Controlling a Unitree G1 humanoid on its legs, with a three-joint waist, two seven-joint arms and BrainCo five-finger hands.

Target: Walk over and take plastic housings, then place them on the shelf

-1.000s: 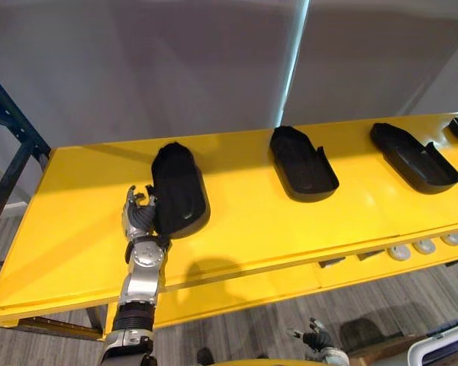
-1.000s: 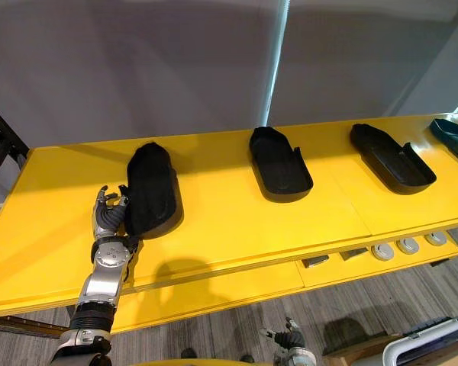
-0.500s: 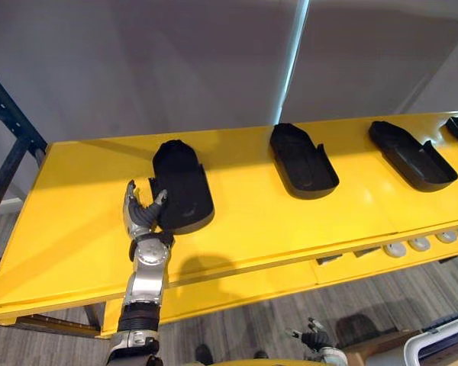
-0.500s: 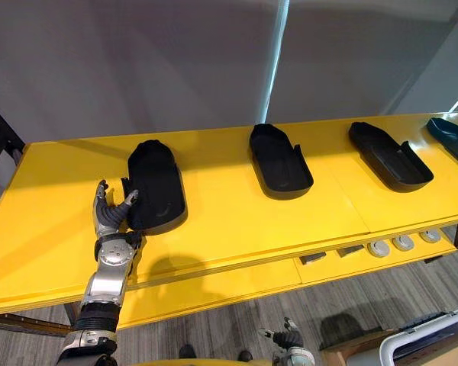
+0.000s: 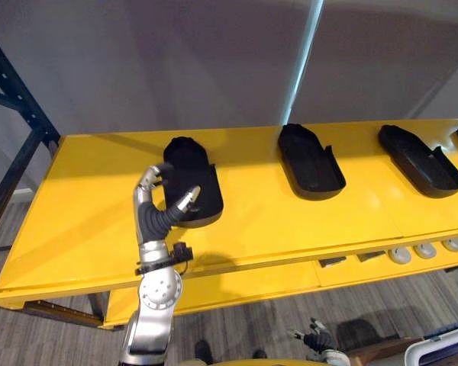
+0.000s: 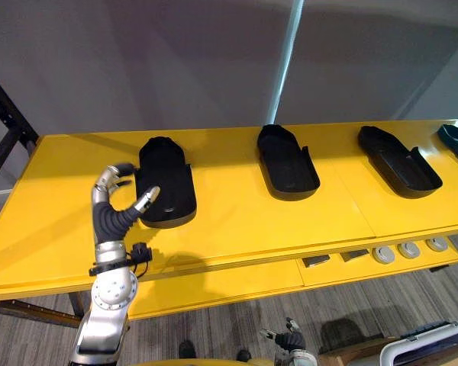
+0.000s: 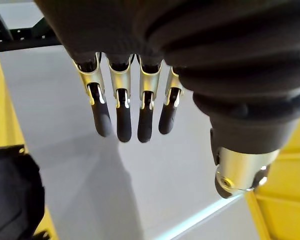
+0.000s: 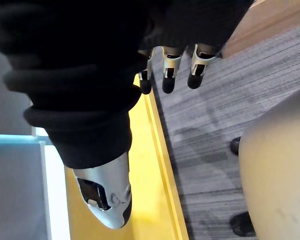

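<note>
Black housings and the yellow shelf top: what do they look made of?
Black moulded housing: looks like hard plastic, matte to faintly satin; its thin raised walls and dull highlights suggest it. Yellow flat shelf top: smooth painted or coated board, semi-gloss; it shows soft light patches and a panel seam. Whether it is metal or wood underneath, I cannot tell.

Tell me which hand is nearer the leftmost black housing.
Left. The left hand is beside the leftmost housing, fingers open; the right hand hangs low, below the shelf's front edge.

Shelf [image 5: 84,229]: bare yellow top left of the row of housings [image 5: 311,162], wide gaps between them, front edge open; wall [image 5: 175,69] closes the back, post [image 5: 19,99] at far left.
</note>
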